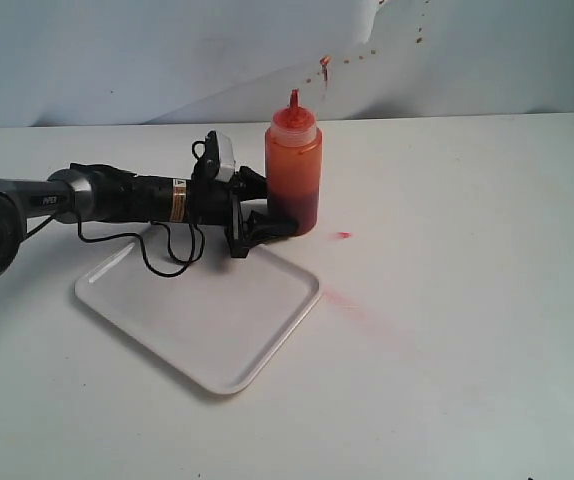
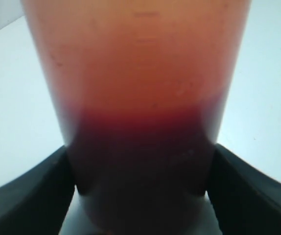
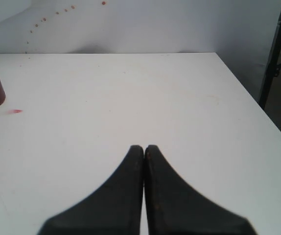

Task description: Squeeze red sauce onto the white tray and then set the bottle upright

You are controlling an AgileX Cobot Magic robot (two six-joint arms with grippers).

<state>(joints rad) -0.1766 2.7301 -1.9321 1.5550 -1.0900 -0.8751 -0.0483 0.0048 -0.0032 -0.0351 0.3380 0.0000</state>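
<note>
The white tray [image 1: 207, 330] is part-hidden by the left gripper [image 1: 275, 224] clasping the upright bottle [image 1: 292, 165]; right gripper [image 3: 144, 150] clenched empty.

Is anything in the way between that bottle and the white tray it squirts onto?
Nothing visible is. The left gripper clasps the bottle at its dark lower part, and the bottle stands upright just by a corner of the white tray, with nothing lying between them.

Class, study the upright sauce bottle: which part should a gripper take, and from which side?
Its straight cylindrical lower body, approached level from the tray side. The bottle stands upright, so that round wall offers opposite faces; the nozzle cap tapers. The left gripper holds it there.
</note>
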